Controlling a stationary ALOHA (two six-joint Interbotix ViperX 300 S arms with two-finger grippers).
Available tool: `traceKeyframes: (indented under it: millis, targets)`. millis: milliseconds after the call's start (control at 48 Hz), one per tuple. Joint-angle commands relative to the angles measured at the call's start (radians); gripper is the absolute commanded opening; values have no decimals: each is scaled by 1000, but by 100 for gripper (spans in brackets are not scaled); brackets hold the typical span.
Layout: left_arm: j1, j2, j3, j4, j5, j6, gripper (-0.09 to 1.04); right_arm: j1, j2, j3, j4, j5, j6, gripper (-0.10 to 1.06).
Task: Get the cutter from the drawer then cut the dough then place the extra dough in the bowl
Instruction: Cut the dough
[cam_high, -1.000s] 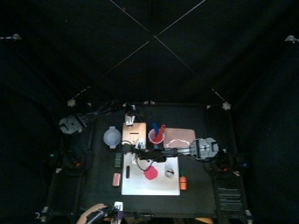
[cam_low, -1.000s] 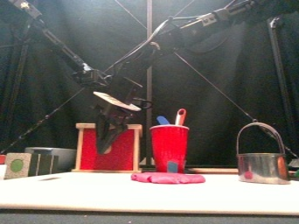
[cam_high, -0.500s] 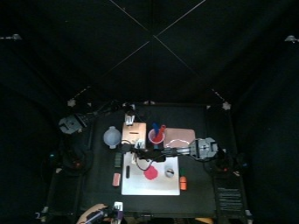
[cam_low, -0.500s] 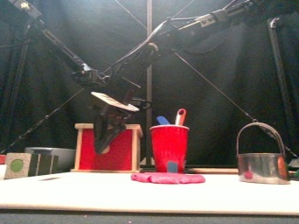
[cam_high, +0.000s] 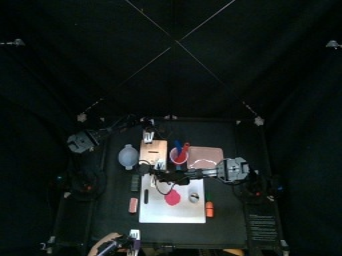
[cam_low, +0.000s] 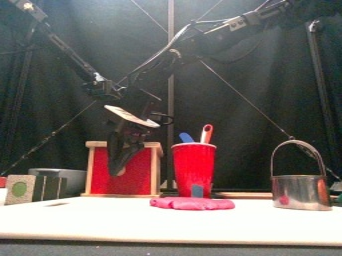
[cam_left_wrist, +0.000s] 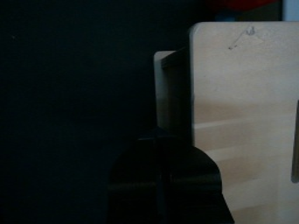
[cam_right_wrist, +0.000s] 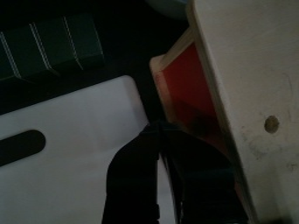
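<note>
The pale wooden box shows its red drawer front toward the table's front. My right gripper hangs low before that drawer front, jaws shut, tips against the red panel. It also shows in the front view, right gripper. My left gripper is shut behind the box. The pink dough lies flat on the white cutting board. The metal cutter stands on the board's right end, wire handle up. The blue-grey bowl sits left of the box.
A red cup with a blue and a red toy knife stands right of the box, behind the dough. The pink tray lies further right. A small green block sits at the table's left.
</note>
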Motion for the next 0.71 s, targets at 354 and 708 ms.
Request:
traceKeyframes:
  millis: [354,708]
  targets:
    - [2,-130,-20,-100,-115,3,29,87,-221,54,44,-204,9,16]
    - [-6,-250,81,-301,-241,110,29,126,-433,236,48,-206,15,16]
